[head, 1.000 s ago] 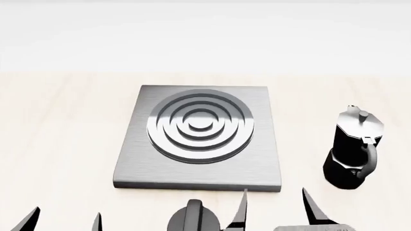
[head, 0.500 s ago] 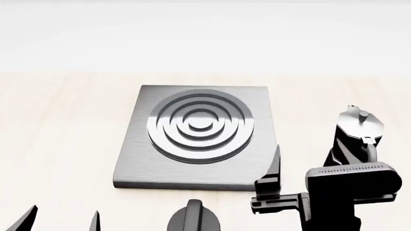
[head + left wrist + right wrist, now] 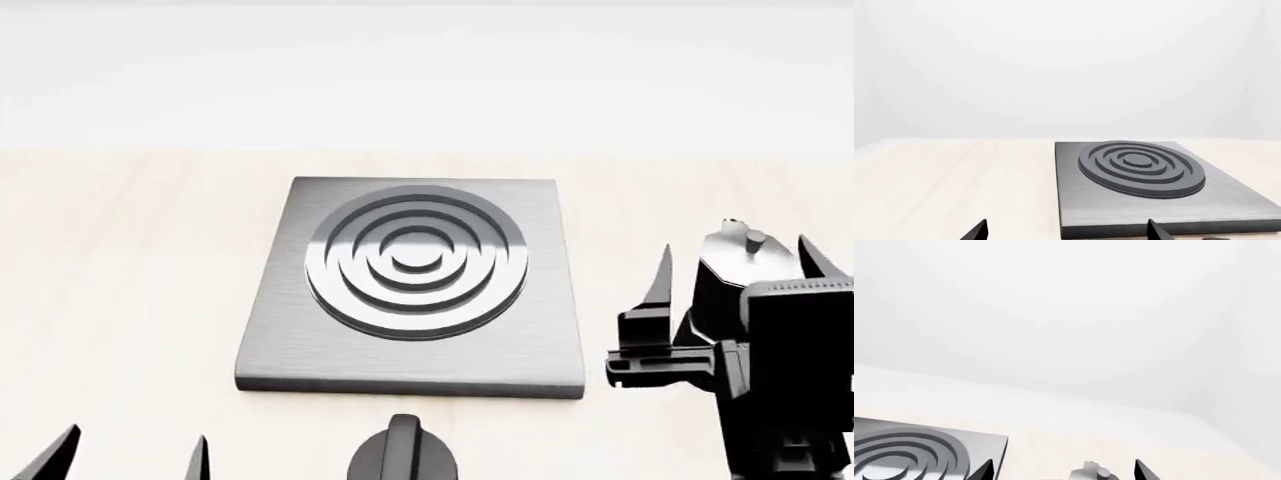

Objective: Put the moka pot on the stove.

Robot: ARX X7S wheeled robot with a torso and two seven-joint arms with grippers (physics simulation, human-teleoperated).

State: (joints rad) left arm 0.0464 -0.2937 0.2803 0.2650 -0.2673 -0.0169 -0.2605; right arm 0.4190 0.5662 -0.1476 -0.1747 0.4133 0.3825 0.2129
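The moka pot [image 3: 729, 250] stands on the table right of the stove [image 3: 416, 262]; only its silvery lid and black upper body show, the rest is behind my right arm. My right gripper [image 3: 735, 258] is open, one finger on each side of the pot's top, not closed on it. In the right wrist view the pot's lid [image 3: 1094, 473] lies between the fingertips of the right gripper [image 3: 1064, 471], with the stove [image 3: 914, 452] off to one side. My left gripper [image 3: 131, 455] is open and empty near the front edge. In the left wrist view, the left gripper [image 3: 1066, 232] faces the stove [image 3: 1141, 170].
A short round black knob [image 3: 400, 452] sits on the table just in front of the stove's near edge. Pale wooden tabletop [image 3: 134, 280] stretches to the left of the stove and behind it, up to a white wall.
My right arm has risen from the stove's front right corner and moved right to the moka pot; its open fingers now straddle the pot's top. The left gripper has stayed put.
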